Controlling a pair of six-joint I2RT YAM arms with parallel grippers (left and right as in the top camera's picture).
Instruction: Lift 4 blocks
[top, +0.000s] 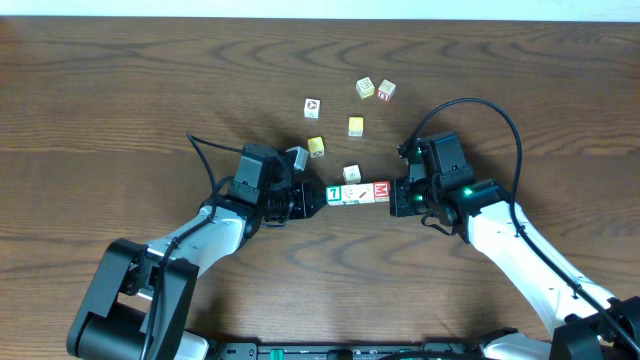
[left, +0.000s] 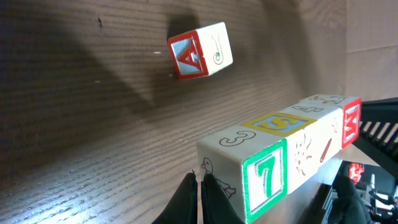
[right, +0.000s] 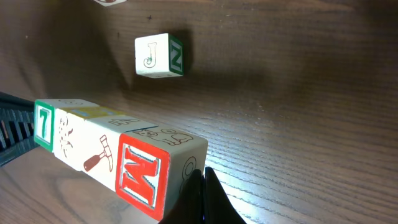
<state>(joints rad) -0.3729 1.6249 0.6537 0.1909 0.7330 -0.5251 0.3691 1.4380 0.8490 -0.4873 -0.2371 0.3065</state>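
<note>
1. Loose cubes lie scattered on the wooden surface (top: 120, 90) behind the work area. They are a white cube (top: 313, 107), two yellow cubes (top: 356, 126) (top: 316, 146), and a pair of pale cubes (top: 365, 88) (top: 386, 90) side by side farthest back.
2. Closest to the action is a white cube with a "J" (top: 351, 174). It sits just behind the middle of the row and is apart from it in both wrist views. Nothing lies between either arm and the row's ends.
3. The four blocks form one straight row, end to end and touching. From the left they are the green "7" cube (top: 335, 192), a white picture cube (top: 351, 192), a white cube with a hammer (right: 99, 155) and the red "M" cube (top: 381, 190).
4. The left gripper (left: 199, 186) has its jaws pressed together with nothing between them. The closed tip butts against the outer end face of the green "7" cube.
5. The right gripper (right: 203, 180) likewise has its jaws pressed together. Its tip meets the outer end face of the red "M" cube.
6. The row is thus squeezed lengthwise between the two closed tips, midway between the arms. It casts a shadow on the wood beside it, and it is clear of the surface.
</note>
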